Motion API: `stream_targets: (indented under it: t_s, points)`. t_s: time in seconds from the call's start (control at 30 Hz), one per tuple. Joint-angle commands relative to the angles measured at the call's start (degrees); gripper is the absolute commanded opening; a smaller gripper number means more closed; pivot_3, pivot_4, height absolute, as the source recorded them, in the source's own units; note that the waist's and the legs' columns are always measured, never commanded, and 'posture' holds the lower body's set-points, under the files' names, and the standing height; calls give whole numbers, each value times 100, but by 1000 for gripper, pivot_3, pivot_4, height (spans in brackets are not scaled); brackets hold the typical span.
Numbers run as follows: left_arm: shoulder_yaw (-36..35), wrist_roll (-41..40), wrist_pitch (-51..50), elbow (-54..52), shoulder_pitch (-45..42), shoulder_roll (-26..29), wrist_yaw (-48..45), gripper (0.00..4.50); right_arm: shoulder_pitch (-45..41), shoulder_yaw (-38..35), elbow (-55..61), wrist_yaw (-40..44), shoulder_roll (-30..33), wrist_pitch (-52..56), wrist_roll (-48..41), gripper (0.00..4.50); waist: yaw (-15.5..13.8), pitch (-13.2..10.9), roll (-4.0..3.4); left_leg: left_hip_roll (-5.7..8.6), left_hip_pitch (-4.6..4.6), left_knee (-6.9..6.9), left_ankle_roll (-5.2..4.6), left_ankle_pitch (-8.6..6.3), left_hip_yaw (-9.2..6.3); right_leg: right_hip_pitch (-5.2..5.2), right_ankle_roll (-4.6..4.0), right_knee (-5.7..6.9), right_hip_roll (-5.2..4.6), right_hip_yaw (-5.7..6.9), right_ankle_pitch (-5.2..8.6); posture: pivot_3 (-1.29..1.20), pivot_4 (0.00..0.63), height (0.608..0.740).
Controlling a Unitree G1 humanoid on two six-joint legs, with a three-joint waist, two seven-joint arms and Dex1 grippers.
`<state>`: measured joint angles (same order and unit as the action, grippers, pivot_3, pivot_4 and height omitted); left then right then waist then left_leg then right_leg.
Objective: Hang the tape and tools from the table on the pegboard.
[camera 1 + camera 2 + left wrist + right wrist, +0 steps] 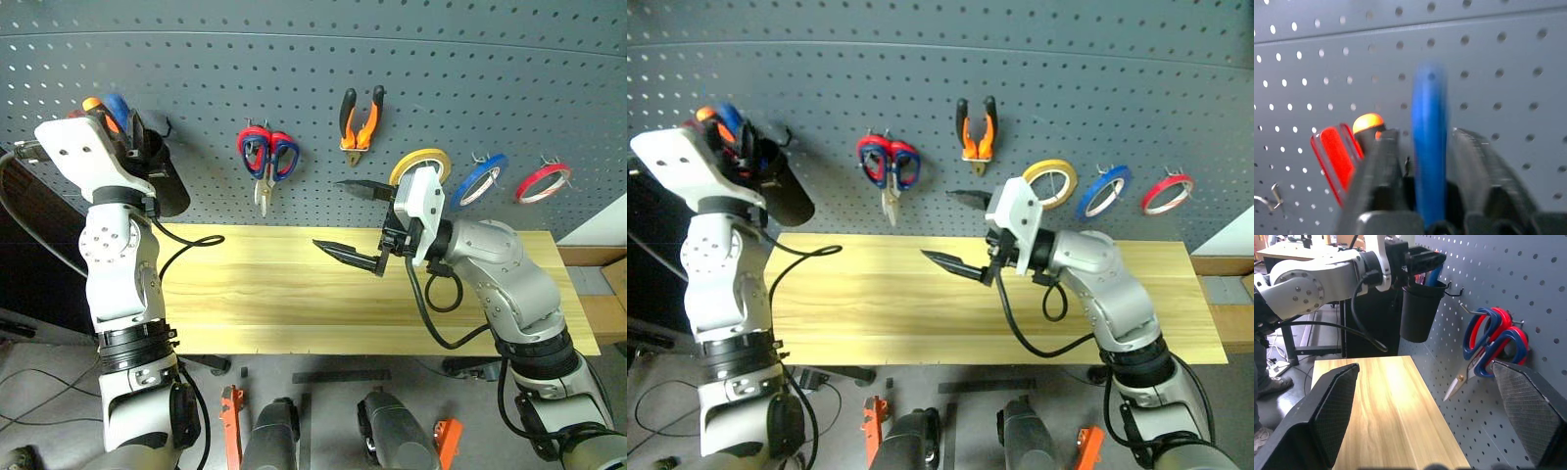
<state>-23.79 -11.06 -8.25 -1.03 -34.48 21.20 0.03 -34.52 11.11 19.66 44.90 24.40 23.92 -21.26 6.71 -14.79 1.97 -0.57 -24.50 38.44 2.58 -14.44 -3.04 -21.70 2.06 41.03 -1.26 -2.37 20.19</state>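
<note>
Still-standing risk: my left gripper [1422, 161], fingers loosening around the blue-handled screwdriver [1428, 142] over the black hanging cup [1419, 308] at ten o'clock, could tip it out; right gripper [358, 220] gapes empty.

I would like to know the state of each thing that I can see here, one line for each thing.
blue-handled screwdriver: between the left gripper's fingers, over the black cup.
right gripper: open, empty.
pliers: hanging on the pegboard.
red-and-blue scissors: hanging, closed.
red tape: hanging on a hook.
yellow tape: hanging.
blue tape: hanging.
table: bare.
</note>
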Motion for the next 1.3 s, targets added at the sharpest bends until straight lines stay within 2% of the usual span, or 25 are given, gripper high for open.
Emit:
stream_targets:
  t_s: [0.03, 0.1, 0.27, 0.57, 0.73, 0.97, 1.1, 1.3]
  points:
    - [-229, -287, 131, -481, -234, 52, 109, 3507, 11, -187, 161, -7, 55, -78, -24, 4500, 10, 0, 0, 0, 0, 3, 0, 0, 0, 0, 0, 2, 0, 0, 0, -177, 193, 740]
    - [-134, -301, 91, -700, -306, 109, 73, 4201, 30, -231, 175, 7, 81, -59, -60, 4500, 11, 0, 0, 0, -1, 11, 0, 0, 0, 0, 0, 6, 0, 1, 0, -171, 191, 740]
    - [833, -355, -249, -1447, -285, 291, -782, 4201, 141, -539, 249, -30, 163, 109, -279, 4500, -20, 6, 1, 3, -14, 32, -1, 0, -5, 2, 1, 11, 0, 3, -1, -159, 186, 740]
    - [1951, -1295, -2202, -2690, 560, 350, -1691, 4201, 868, -958, 797, -244, 517, 430, -484, 4500, 43, 17, -8, -1, -13, 36, -1, -1, -12, 7, 1, 14, 8, 1, -2, -178, 176, 740]
    - [2464, -1176, -2547, -3049, 884, 496, -1978, 4201, 1398, -1178, 1076, -484, 606, 548, -507, 4500, 125, 30, -15, 0, -13, 38, -1, 0, -14, 9, 1, 17, 9, -3, -2, -191, 165, 740]
    - [2738, -780, -2067, -2743, 1668, 569, -2284, 4201, 2228, -1096, 1020, -943, 448, 79, -56, 4500, 146, 190, -51, 3, -9, 36, -3, -1, -10, 14, 2, 13, 9, -10, -1, -213, 135, 740]
    - [2676, -257, -1245, -2061, 2370, 524, -2196, 4201, 2801, -1033, 397, -1402, -57, -867, 532, 4500, 163, 327, -61, 1, 25, 28, -22, -12, -7, 40, 2, 13, 13, -17, -1, -214, 111, 740]
    - [2562, 173, -310, -1209, 3133, 339, -2053, 4201, 3128, -1183, -842, -2034, -591, -1940, 1132, 4500, 162, 511, -65, 5, 63, 29, -24, -13, 5, 71, 2, 15, 13, -28, -1, -203, 83, 740]
